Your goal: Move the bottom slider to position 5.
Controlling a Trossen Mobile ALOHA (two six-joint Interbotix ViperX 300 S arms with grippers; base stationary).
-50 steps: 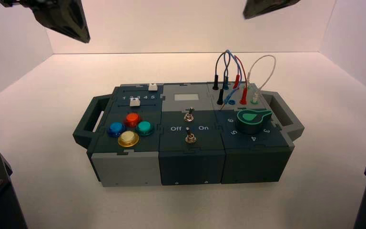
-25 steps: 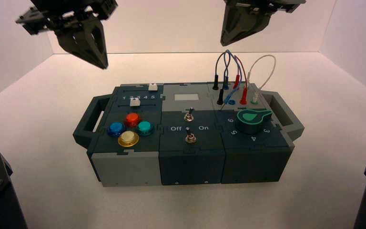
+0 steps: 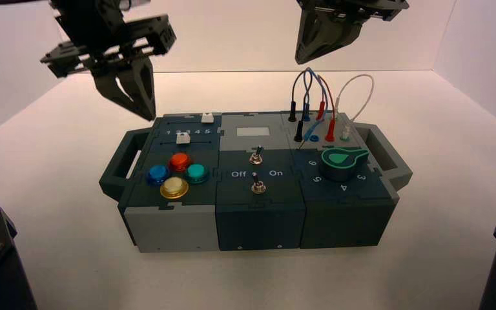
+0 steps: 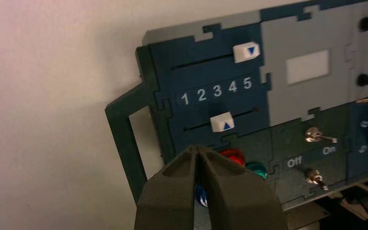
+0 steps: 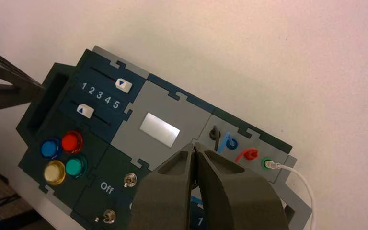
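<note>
The bottom slider [image 3: 183, 138] is a small white knob on the box's dark blue left module, just behind the coloured buttons. In the left wrist view the bottom slider [image 4: 222, 122] stands under the 3 of the row 1 2 3 4 5. The numeral 5 [image 4: 247, 83] ends that row; the twin top slider [image 4: 246, 51] stands above it. My left gripper [image 3: 143, 111] is shut and empty, and hangs above the box's left rear corner, its tips [image 4: 199, 149] short of the slider. My right gripper [image 3: 304, 57] is shut and empty, high behind the wires.
Red, blue, green and yellow round buttons [image 3: 179, 161] sit in front of the sliders. Two metal toggles [image 3: 256, 155] stand mid-box. A green dial [image 3: 342, 161] and plugged wires [image 3: 310, 97] are on the right. Handles [image 3: 119, 165] stick out at both ends.
Both arms have come down into view. My left gripper has dropped and moved right, toward the box's left rear corner. The right gripper has dropped and moved left. The sliders have not moved.
</note>
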